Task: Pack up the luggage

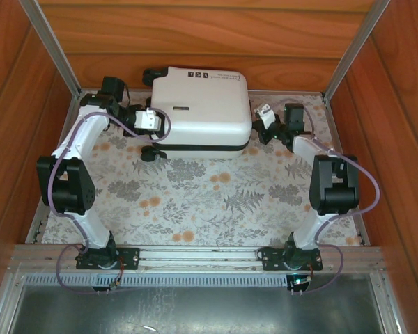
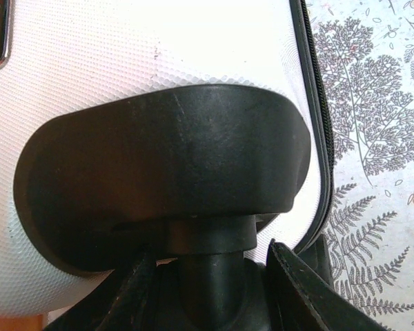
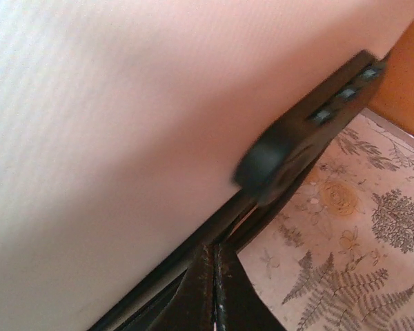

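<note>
luggage (image 1: 202, 104) is pictured lying flat with its lid shut at the far middle of the floral cloth (image 1: 216, 202), flanked by both arms.

trouble is judged most likely at the left corner. the caster (image 2: 210, 238) is a swivelling part. if the case is pulled or lifted by it, the stem could be turned in the grip and slipped free. the whole shell could also be dragged across the cloth and the fabric bunched beneath it. on the other side, a push from blunt closed tips could be deflected off the smooth shell and the zip seam (image 3: 186, 241) without the lid being parted.

the left gripper (image 2: 210, 286) is shown partly closed, its fingers (image 2: 300, 289) set either side of the caster's stem and, by the look of it, pinched on it. the right gripper (image 3: 214, 276) is shown with its fingers (image 3: 200, 293) pressed together and nothing held. its tips are set right at the dark seam low on the case's right side; whether contact is made cannot be told.
</note>
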You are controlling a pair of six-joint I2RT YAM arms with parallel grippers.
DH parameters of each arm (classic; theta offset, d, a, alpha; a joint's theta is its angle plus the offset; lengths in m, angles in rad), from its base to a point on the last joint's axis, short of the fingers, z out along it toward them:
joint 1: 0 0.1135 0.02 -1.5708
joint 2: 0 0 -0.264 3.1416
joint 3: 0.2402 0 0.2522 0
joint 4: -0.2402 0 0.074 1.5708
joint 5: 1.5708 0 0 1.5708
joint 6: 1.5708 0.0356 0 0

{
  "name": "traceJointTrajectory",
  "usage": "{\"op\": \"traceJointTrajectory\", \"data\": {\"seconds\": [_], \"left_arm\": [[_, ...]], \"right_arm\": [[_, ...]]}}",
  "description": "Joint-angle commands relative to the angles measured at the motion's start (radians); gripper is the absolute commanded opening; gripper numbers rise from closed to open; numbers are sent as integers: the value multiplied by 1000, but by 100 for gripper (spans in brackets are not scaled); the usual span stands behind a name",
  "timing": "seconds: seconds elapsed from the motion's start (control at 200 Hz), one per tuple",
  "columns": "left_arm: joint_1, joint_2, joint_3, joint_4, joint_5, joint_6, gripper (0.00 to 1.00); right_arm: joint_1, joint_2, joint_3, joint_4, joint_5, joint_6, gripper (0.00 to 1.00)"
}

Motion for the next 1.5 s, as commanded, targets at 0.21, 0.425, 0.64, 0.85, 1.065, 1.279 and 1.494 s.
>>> {"op": "traceJointTrajectory", "data": {"seconds": [0.21,0.425,0.64,0.85,1.065,1.279,1.494], "left_arm": [[-46,21,-103,-53,-9,86,0],[-46,-3,-139,-26,-12,83,0],[-43,-59,-200,42,-25,54,2],[22,-221,-327,247,72,-115,78],[32,-463,-590,857,1,-826,100],[28,-534,-547,829,-572,-1583,100],[55,-427,-367,521,-782,-1817,100]], "right_arm": [[-34,164,221,-72,216,281,0],[-52,314,450,-199,247,498,0],[-119,412,719,-551,198,793,54],[-242,393,557,-449,-216,1019,59],[-193,381,522,-410,-306,1011,51],[-95,379,609,-507,-239,882,34],[39,313,552,-543,-241,758,21]]}}
